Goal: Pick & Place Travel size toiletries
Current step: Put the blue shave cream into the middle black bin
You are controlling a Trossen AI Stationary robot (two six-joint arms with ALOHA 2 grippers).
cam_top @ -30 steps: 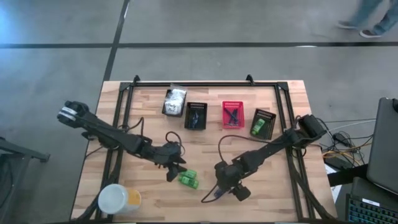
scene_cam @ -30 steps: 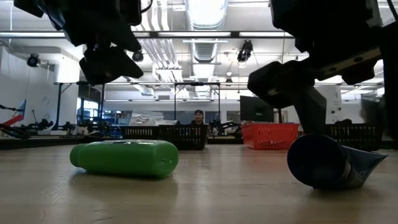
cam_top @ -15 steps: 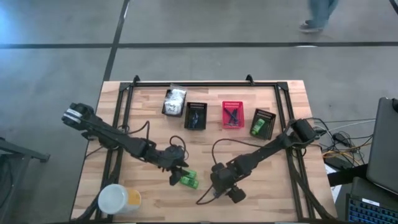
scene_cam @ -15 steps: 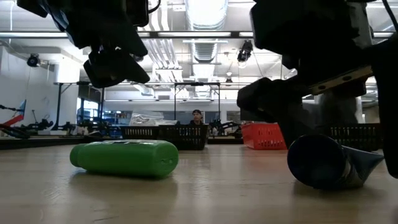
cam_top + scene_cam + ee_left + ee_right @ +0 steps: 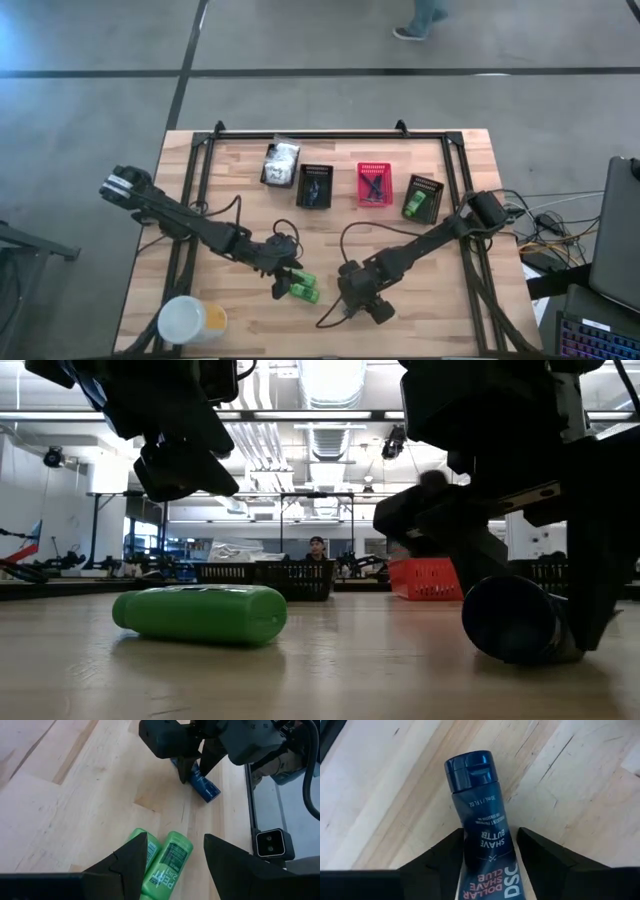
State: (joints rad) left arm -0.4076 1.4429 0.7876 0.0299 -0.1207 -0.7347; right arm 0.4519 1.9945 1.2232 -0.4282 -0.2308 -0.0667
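Fingers of the right gripper (image 5: pixel 487 865) are standing spread on either side of a dark blue tube (image 5: pixel 481 830) marked "Shave Butter", which is lying flat on the table (image 5: pixel 240 190) with its cap end pointing away from the wrist; contact between fingers and tube cannot be confirmed. In the high view this right gripper (image 5: pixel 352 303) is sitting in the lower centre of the frame, with the tube's cap end showing just to its lower left. Fingers of the left gripper (image 5: pixel 172 857) are likewise standing apart, hovering over two green bottles (image 5: pixel 162 862) that are lying side by side and touching each other; the left gripper (image 5: pixel 283 281) is appearing just left of them in the lower centre of the high view. In the low view one green bottle (image 5: pixel 200 614) is resting on its side at lower left, clear of the gripper above it. Along the upper middle of the high view, a white packet (image 5: pixel 281 159), a black basket (image 5: pixel 315 186), a red basket (image 5: pixel 375 184) and another black basket (image 5: pixel 423 197) holding a green item are sitting in a row. A white and yellow tub (image 5: pixel 190 321) is standing at lower left.
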